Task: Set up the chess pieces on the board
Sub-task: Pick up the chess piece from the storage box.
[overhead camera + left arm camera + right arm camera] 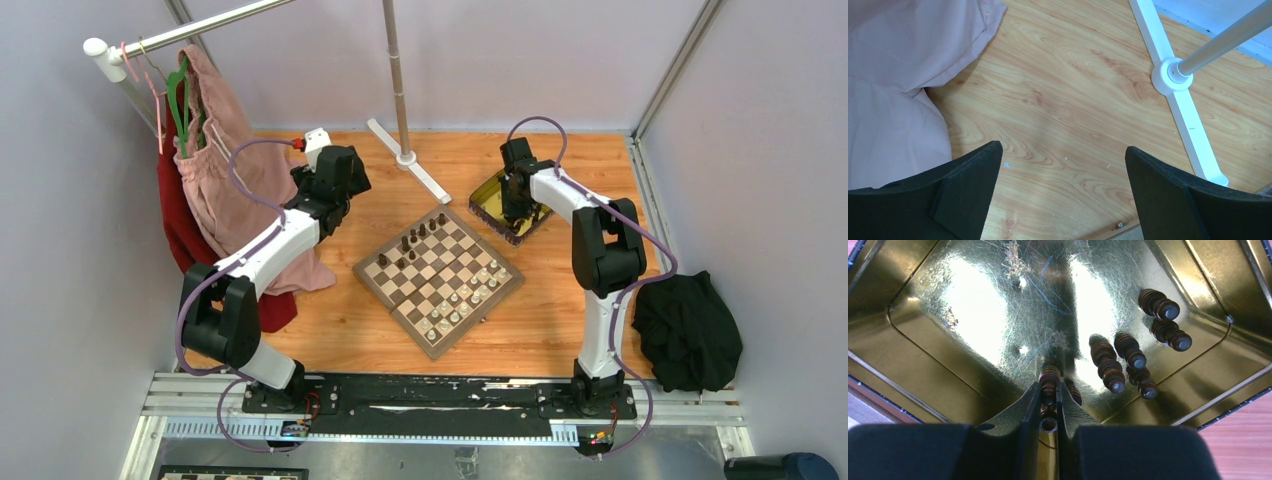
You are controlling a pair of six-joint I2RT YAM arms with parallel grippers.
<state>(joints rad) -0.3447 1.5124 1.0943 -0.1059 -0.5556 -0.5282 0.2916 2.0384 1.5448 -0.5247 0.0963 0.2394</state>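
Note:
The board (437,282) lies turned like a diamond at the table's middle, with several dark chess pieces (408,244) along its upper left and several pale ones (462,297) along its lower right. My right gripper (1049,391) (515,205) is down inside the gold tin (998,320) (488,198), shut on a dark brown chess piece (1049,385) that lies between the fingers. Several more dark pieces (1128,352) lie on the tin's floor to the right. My left gripper (1063,165) (345,165) hangs open over bare wood, left of the board, holding nothing.
Pink clothing (215,170) hangs from a rail at the left, and its cloth (893,75) shows beside the left fingers. A white stand base (1173,75) (406,158) with its pole is behind the board. A black cloth (688,330) lies at the right.

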